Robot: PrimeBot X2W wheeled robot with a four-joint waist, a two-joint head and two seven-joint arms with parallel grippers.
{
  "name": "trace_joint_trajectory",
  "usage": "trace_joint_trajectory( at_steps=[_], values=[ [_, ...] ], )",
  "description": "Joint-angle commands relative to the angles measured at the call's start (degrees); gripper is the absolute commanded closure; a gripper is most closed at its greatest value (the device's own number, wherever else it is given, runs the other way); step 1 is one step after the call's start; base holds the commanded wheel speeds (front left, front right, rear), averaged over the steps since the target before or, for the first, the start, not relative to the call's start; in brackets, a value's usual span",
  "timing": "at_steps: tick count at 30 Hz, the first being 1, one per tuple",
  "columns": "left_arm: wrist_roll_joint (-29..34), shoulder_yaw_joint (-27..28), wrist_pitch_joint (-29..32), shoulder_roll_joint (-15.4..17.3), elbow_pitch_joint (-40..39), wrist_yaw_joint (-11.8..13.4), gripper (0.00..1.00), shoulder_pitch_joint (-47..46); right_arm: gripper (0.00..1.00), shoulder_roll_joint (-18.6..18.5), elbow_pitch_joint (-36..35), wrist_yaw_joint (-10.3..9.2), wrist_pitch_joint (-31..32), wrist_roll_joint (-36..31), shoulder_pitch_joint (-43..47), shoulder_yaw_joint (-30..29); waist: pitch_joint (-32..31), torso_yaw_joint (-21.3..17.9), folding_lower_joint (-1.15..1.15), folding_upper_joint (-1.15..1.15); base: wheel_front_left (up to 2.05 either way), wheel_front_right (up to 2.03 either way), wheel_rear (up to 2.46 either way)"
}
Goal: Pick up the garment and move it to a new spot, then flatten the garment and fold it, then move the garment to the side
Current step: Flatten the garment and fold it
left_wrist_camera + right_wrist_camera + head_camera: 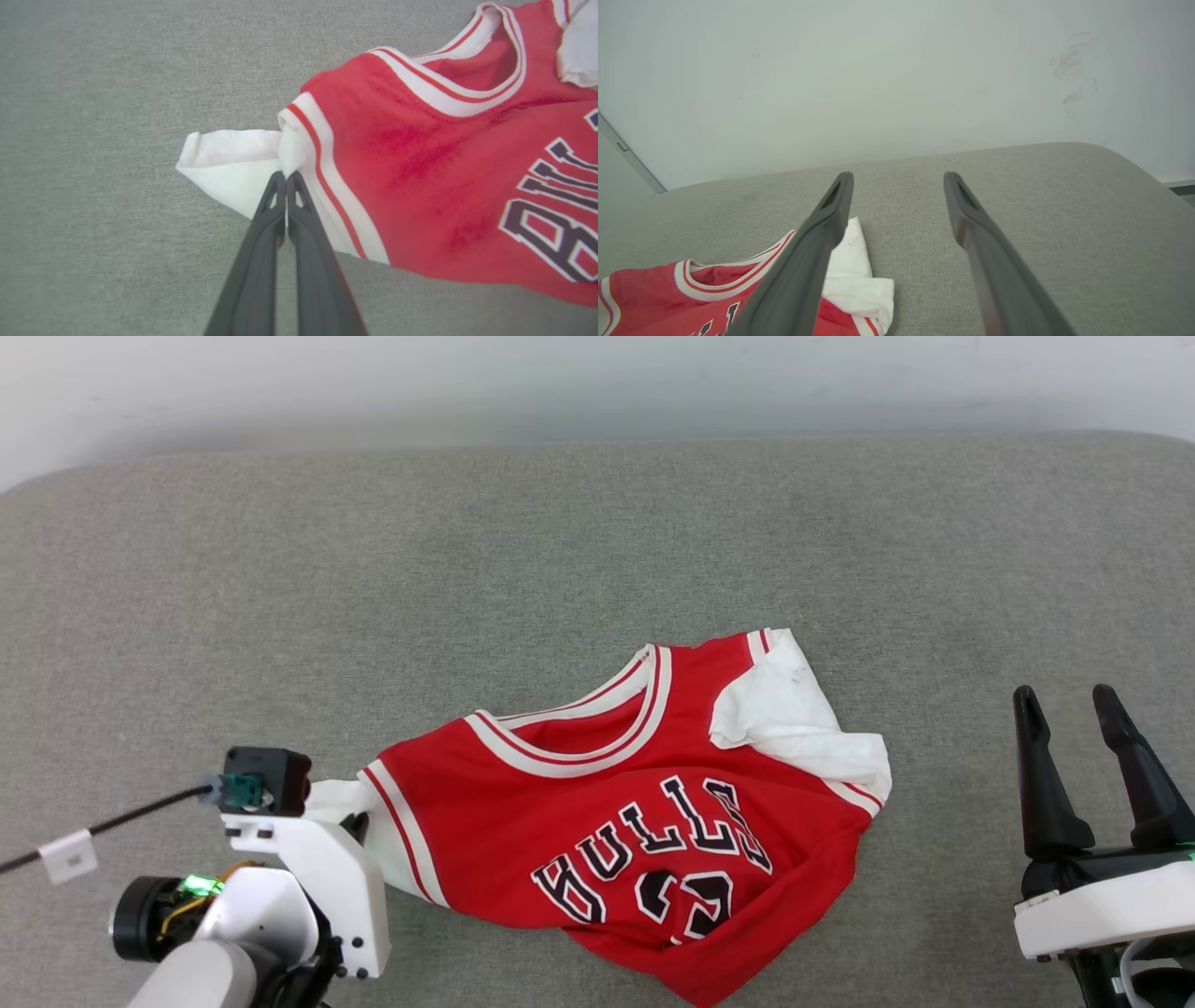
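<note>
Lying front-up and rumpled, the garment is supported by a grey upholstered surface, which is spread beneath the garment and extends well past it on every side. The red body is creased, and the part nearest the robot is bunched. The striped collar is turned toward the garment's far side, and the black lettering is laid askew below it, partly swallowed by folds. One white sleeve is folded back over the garment's shoulder on the right-arm side. The other white sleeve is spread out from the opposite shoulder, and it is there that the garment is gripped. The left gripper is closed tight on the sleeve cloth just beside the red-and-white armhole trim. Its two dark fingers are pressed together, with a pinch of white fabric caught at their tips. A small dark wrist camera and a black cable bearing a white tag are seen just outside that sleeve. The right gripper is held well apart from the garment, beyond the folded sleeve, with its fingers spread wide and nothing between them. A pale wall is seen beyond the garment's far side, behind the surface's rounded edge.
</note>
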Motion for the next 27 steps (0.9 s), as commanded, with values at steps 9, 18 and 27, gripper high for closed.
trace_joint_trajectory(
  at_steps=[9, 18, 27],
  values=[
    [0.03, 2.57, -16.23, -6.65, 9.59, -0.09, 0.0, 0.62, 0.0, 0.1, 0.18, -0.04, 1.12, -1.02, 0.09, -0.34, -2.03, -0.98, 0.0, 0.0, 0.0, 0.0, 0.0],
    [3.72, 3.77, -35.09, -10.57, 9.48, -0.39, 0.0, 1.58, 0.0, 0.1, -0.14, -0.03, 3.19, -2.04, 1.88, -0.31, -6.59, -0.38, 0.0, 0.0, 0.0, 0.0, 0.0],
    [8.02, 2.5, -44.03, -12.02, 4.54, 1.35, 0.0, 3.75, 0.0, 0.1, 0.96, -0.04, 6.58, -3.13, 3.91, -1.22, -9.47, 1.16, 0.0, 0.0, 0.0, 0.0, 0.0]
  ],
)
